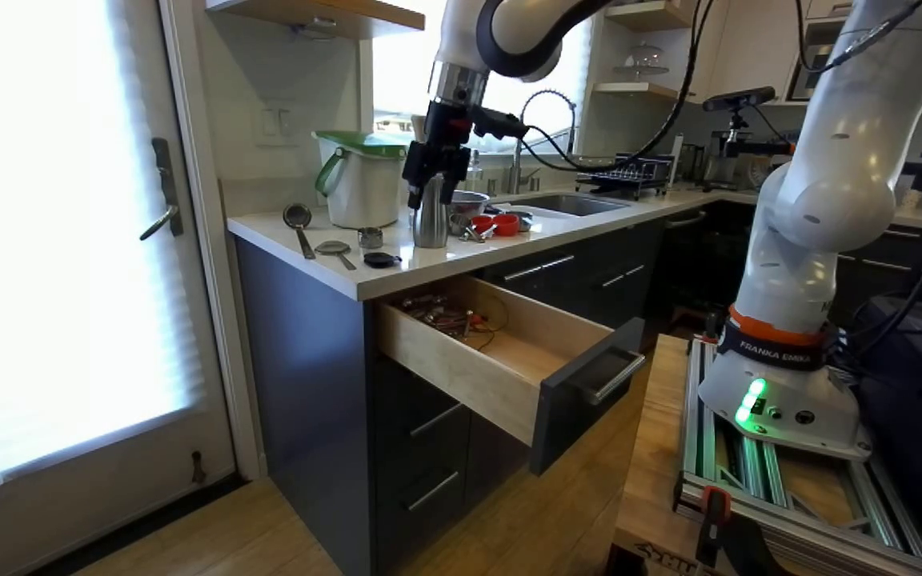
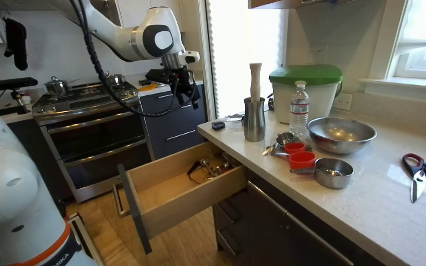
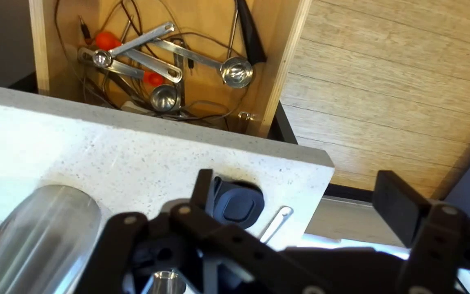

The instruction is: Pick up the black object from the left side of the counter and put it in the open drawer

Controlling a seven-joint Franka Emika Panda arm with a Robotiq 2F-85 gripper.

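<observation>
The drawer (image 1: 461, 370) is open, but the black thing (image 3: 239, 205) sits on the counter (image 3: 108, 153). The robot hand (image 3: 298, 194) hangs above, spread wide — grabbing and dropping look undone.

White glare (daylight) at the door (image 1: 69, 240)

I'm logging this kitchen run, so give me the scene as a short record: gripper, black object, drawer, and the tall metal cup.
gripper: open, holding nothing
black object: on the counter near its corner, not yet picked up
drawer: pulled out, measuring spoons among its contents
metal cup: upright on the counter, wooden stick standing in it
remaining: grasp, then place
</observation>
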